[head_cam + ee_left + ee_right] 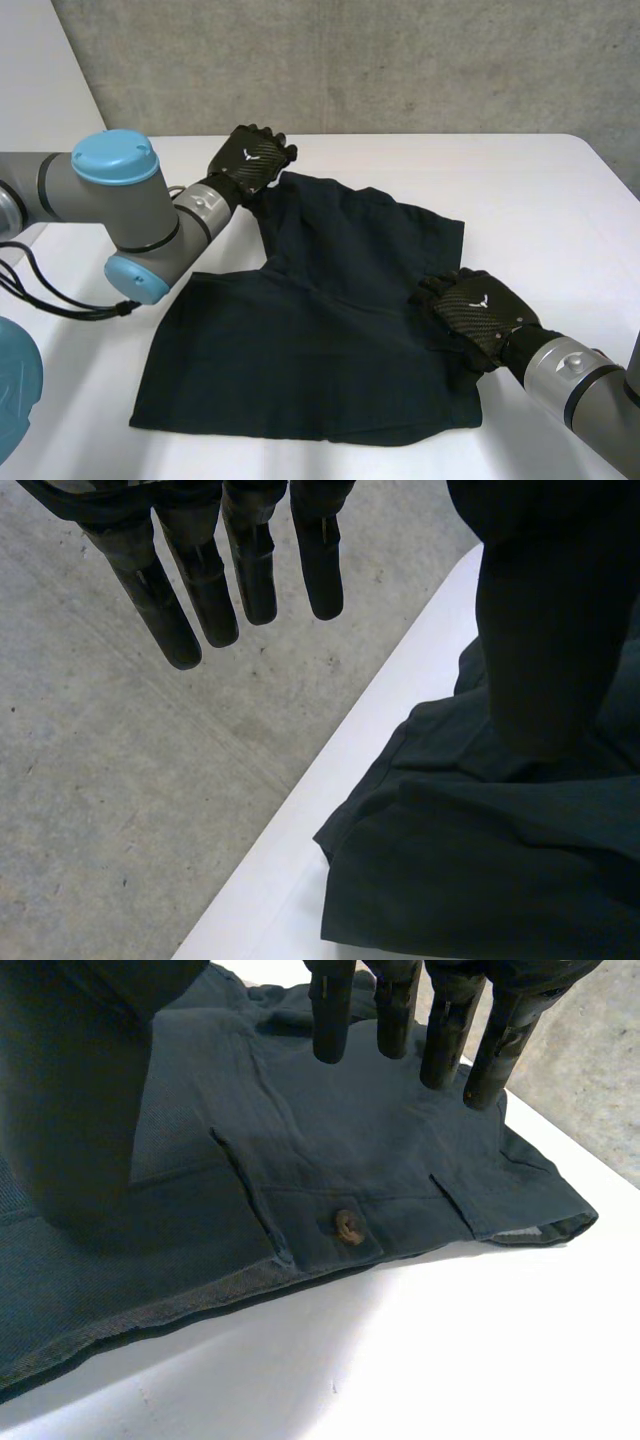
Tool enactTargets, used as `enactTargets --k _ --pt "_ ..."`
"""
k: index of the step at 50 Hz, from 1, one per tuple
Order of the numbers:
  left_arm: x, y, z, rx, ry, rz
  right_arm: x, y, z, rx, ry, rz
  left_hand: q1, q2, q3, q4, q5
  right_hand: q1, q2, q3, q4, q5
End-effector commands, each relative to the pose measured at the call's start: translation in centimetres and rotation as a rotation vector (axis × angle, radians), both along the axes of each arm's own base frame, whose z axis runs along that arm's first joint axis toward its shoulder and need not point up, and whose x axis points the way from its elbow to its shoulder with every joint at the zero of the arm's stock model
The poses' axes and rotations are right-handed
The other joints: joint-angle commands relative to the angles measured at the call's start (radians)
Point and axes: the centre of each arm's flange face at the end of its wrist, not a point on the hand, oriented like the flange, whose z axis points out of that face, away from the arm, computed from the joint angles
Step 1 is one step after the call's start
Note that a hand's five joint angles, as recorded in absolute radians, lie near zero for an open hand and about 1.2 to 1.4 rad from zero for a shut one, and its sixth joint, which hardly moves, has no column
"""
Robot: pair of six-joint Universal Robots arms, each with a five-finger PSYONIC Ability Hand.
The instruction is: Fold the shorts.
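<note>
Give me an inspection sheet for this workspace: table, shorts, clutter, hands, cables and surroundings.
Surface: white table, looks clean.
Job's things: dark shorts, spread out and wrinkled; a button on a pocket below the right hand's fingertips.
Clutter: none seen.
Hands: left hand open at the shorts' far corner; right hand open on their right edge.
Cables: black ones by the left arm.
Surroundings: concrete wall behind; concrete floor beyond the table.
</note>
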Motion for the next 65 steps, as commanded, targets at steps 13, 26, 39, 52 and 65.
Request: enactTargets --k 13,26,39,52,65 --pt "-0.2 3.9 -0.3 0.006 -0.091 -0.027 0.0 -0.1 -0.6 -0.052 0.014 -0.057 -0.18 -0.159 -0.163 -0.152 -0.145 -0.032 -0.048 -0.039 -0.065 -0.074" --pt "-0.6 3.3 -1.1 -0.041 -0.141 -0.079 0.1 0.0 -0.7 -0.066 0.033 -0.042 -0.177 -0.156 -0.16 -0.149 -0.143 -0.032 -0.048 -0.039 -0.065 -0.074" --pt "-1.4 1.1 -2.8 -0.119 -0.206 -0.081 0.2 0.0 -1.0 -0.059 0.039 -0.037 -0.074 -0.054 -0.058 -0.046 -0.04 -0.032 -0.048 -0.039 -0.065 -0.074" --pt "-2.2 -2.2 -5.8 -0.165 -0.284 -0.121 0.2 -0.1 -1.0 -0.059 0.039 -0.036 -0.01 0.011 0.007 0.019 0.025 -0.032 -0.048 -0.039 -0.065 -0.074" --pt "-1.9 -3.7 -8.9 -0.167 -0.331 -0.137 0.2 -0.3 -1.7 -0.037 0.045 -0.033 0.263 0.283 0.279 0.291 0.297 -0.032 -0.048 -0.039 -0.065 -0.074"
